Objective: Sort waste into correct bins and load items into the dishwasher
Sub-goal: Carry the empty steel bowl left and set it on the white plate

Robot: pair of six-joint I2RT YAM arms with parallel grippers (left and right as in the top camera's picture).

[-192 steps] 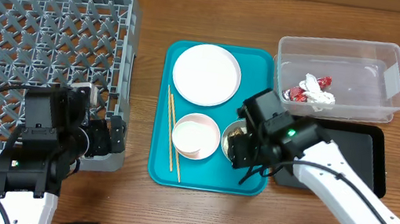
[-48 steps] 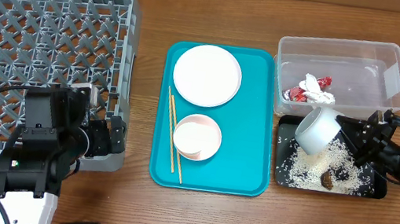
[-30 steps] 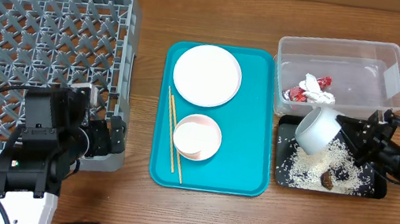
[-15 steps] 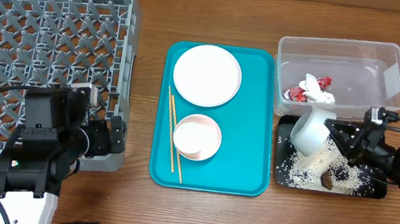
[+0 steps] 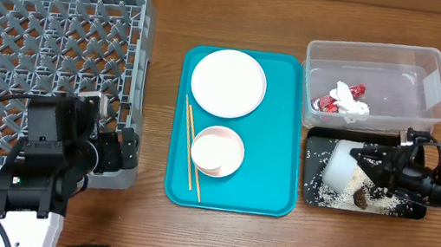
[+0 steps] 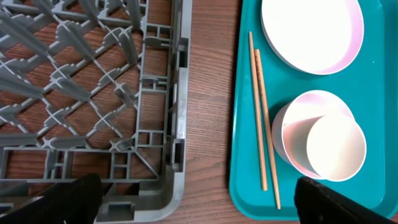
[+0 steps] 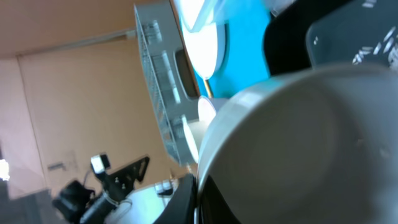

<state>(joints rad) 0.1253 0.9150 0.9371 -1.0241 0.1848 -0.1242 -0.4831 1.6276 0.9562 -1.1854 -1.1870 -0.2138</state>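
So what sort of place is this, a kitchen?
Probably a lab bench staged as a dish-clearing station: a grey dish rack on a wooden table, a white plate on a teal tray, and a robot arm alongside.

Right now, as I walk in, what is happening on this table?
The right claw is shut on the pale bowl and holds it tilted over the black tray, where rice grains and a brown lump lie. The red-and-white wrapper is in the clear tub. The white plate, pink bowl and chopsticks sit on the teal tray. The left claw is open beside the grey rack, which has no dishes in it yet.
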